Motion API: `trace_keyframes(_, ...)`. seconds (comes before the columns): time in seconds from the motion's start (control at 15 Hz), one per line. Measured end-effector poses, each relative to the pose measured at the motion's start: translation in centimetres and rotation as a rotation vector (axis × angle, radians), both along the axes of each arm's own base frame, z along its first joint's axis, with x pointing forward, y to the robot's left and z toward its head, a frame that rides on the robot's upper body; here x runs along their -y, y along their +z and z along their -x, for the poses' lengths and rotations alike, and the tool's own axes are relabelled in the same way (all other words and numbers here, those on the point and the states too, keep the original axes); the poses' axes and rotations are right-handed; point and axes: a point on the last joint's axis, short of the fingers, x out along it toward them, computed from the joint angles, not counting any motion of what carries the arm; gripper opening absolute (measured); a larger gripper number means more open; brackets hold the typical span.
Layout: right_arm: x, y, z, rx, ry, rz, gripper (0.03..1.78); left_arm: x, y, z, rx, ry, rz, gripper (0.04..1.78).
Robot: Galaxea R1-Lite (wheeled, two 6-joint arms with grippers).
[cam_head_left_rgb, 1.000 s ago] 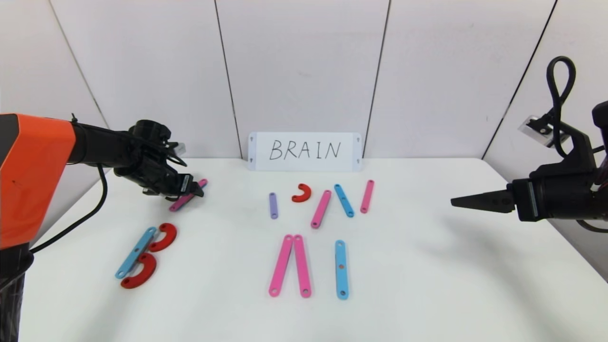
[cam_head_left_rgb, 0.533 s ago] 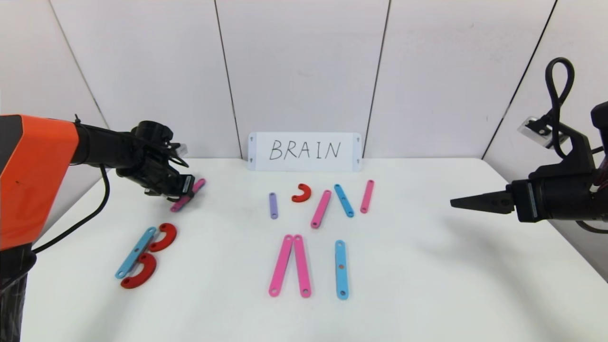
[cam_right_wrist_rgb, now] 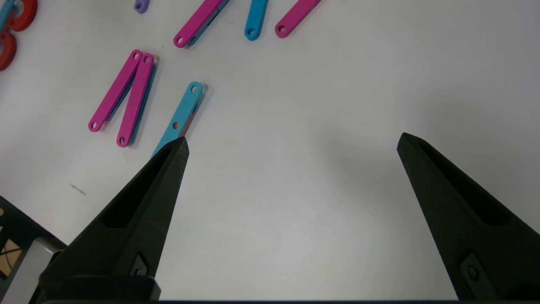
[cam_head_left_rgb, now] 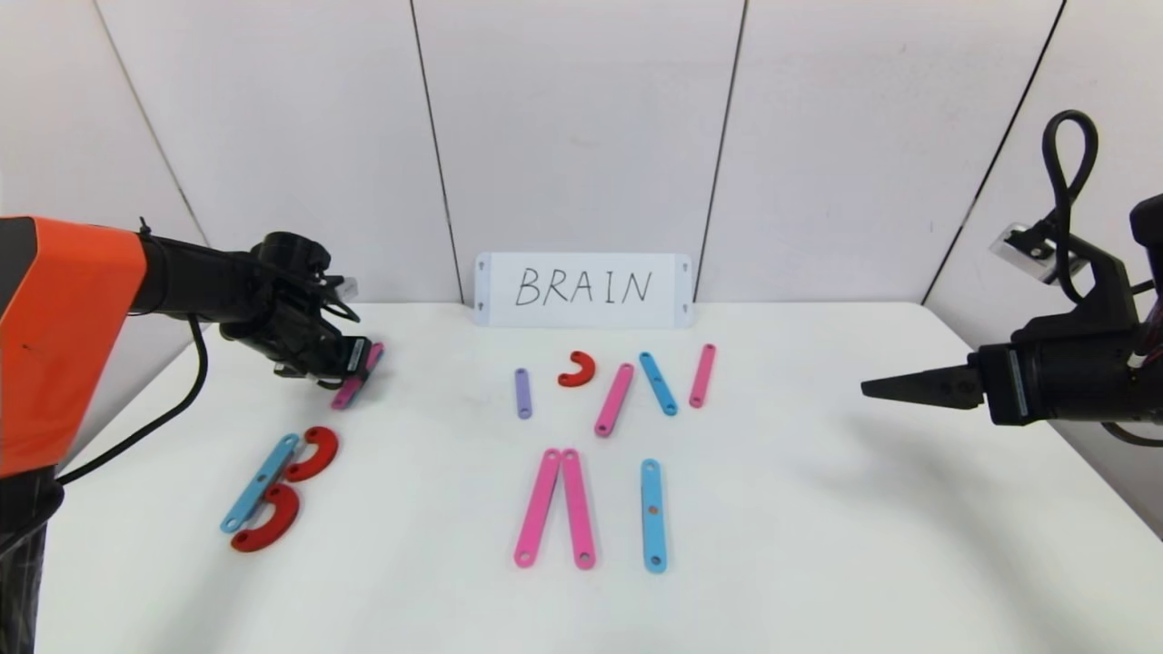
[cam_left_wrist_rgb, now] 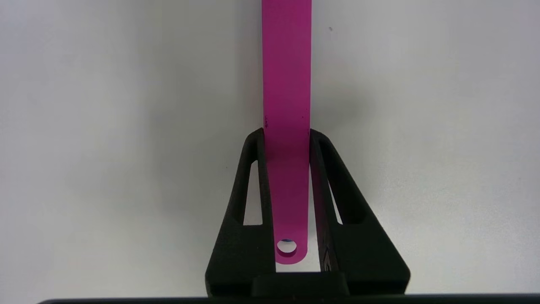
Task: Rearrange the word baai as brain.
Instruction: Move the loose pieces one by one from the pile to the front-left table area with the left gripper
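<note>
My left gripper [cam_head_left_rgb: 357, 360] is shut on a long pink bar [cam_head_left_rgb: 352, 386] at the table's back left; its lower end sits at the table surface. In the left wrist view the bar [cam_left_wrist_rgb: 287, 76] runs between the fingers [cam_left_wrist_rgb: 253, 177], with my gripper [cam_left_wrist_rgb: 287, 135] closed on its edges. A blue bar [cam_head_left_rgb: 259, 481] with two red C-curves [cam_head_left_rgb: 313, 452] forms a B at the front left. A short purple bar [cam_head_left_rgb: 522, 392], a red C-curve [cam_head_left_rgb: 578, 369], and pink and blue bars [cam_head_left_rgb: 657, 383] lie in the middle. My right gripper [cam_head_left_rgb: 868, 389] hovers open at the right.
The white card [cam_head_left_rgb: 583, 289] reading BRAIN leans on the back wall. Two pink bars [cam_head_left_rgb: 556, 520] form a narrow wedge at centre front, with a blue bar [cam_head_left_rgb: 652, 514] beside them; they also show in the right wrist view [cam_right_wrist_rgb: 122, 95]. My right gripper [cam_right_wrist_rgb: 293, 145] is over bare table.
My left gripper has shifted a little to the left with the pink bar, and the bar now lies at a steeper angle. The right arm has not moved.
</note>
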Motion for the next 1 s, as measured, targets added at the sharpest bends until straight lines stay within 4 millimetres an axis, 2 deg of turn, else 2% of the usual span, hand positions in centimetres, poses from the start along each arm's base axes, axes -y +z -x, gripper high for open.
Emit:
trace_keyframes(0.33, -0.1, 0.0, 0.0, -0.001, 0.003, 0.001, 1.73, 1.2, 2.3, 2.6, 0.005, 0.005, 0.019, 0.3)
trace_keyframes(0.67, -0.2, -0.1, -0.1, -0.005, 0.006, 0.004, 1.73, 3.4, 5.1, 7.8, -0.057, 0.049, -0.016, 0.3)
trace_keyframes(1.0, -0.2, -0.2, -0.1, -0.006, 0.005, 0.005, 1.73, 5.5, 5.4, 11.2, -0.114, 0.115, -0.008, 0.3)
